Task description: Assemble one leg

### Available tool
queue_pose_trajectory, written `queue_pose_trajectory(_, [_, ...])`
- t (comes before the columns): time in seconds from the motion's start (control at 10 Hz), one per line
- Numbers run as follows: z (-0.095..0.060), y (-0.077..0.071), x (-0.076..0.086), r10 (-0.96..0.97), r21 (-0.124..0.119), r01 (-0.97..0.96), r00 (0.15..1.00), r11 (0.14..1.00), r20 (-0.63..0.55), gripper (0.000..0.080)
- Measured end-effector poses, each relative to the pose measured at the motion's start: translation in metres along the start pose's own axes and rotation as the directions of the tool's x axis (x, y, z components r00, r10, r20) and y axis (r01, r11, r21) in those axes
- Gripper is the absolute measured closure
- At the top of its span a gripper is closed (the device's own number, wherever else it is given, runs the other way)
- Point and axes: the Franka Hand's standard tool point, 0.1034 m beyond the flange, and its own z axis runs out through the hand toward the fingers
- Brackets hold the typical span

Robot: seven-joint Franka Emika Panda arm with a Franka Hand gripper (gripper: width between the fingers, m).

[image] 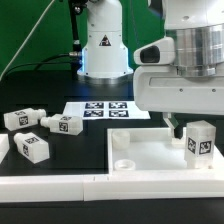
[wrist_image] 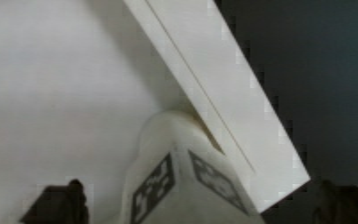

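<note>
I see the gripper [image: 190,128] spread wide, holding nothing, above the leg [image: 199,141] upright at the tabletop's [image: 150,160] corner; unseated, it may topple.

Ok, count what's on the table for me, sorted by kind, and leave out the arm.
Legs: 4 (three lying loose, one standing upright on the tray-like part)
Large white tray-like part: 1
Marker board: 1
Total: 6
</note>
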Motion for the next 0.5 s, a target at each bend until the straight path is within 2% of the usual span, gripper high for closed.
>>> queue_pose_trajectory(0.2, [0.0006, 0.0009, 0.0001, -0.119, -0.001, 0.119, 0.993, 0.993, 0.001, 0.0151])
queue_pose_trajectory(0.3, [0.0003, 0.0015, 0.0009, -0.245, -0.008, 0.245, 0.97, 0.97, -0.002, 0.0151])
queue_pose_trajectory(0.5, [-0.0031, -0.0027, 0.0041, -0.584, -0.053, 0.583, 0.812, 0.811, 0.0, 0.0151])
